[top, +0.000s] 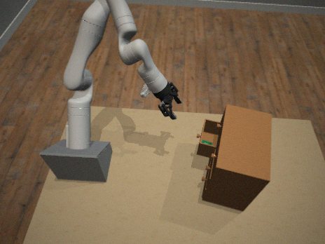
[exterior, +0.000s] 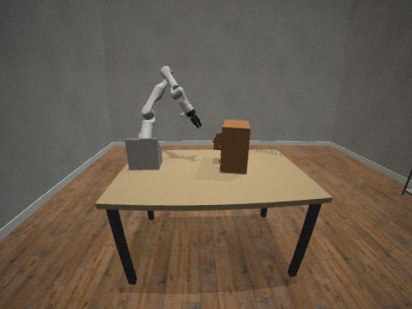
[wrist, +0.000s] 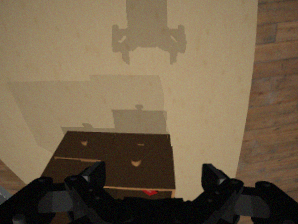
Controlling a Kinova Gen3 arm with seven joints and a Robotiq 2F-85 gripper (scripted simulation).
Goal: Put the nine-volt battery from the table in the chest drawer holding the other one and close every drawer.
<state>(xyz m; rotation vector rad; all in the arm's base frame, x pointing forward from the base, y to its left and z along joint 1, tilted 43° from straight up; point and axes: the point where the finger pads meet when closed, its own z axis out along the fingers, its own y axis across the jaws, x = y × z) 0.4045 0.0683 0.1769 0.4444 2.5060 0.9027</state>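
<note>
Top: oblique view from high above one long side of the wooden surface (top: 140, 207) (exterior: 213, 191) (wrist: 210, 75), facing down towards its far edge; moderately near, cropping the arm's upper bend. Exterior: most distant, slightly above surface height, facing the grey wall (exterior: 213, 67); both views share the arm's grey pedestal (top: 75, 168) (exterior: 144, 155) and the chest (top: 245, 140) (exterior: 235, 148) (wrist: 115, 150). Wrist: nearest, looking down past the hand's fingers (chest at lower frame).

the pulled-out drawer (top: 198, 148) (exterior: 217, 141) sticks out from the chest (top: 245, 140) (exterior: 235, 148) (wrist: 115, 150), which stands on the table (top: 133, 196) (exterior: 209, 191) (wrist: 210, 90).
</note>
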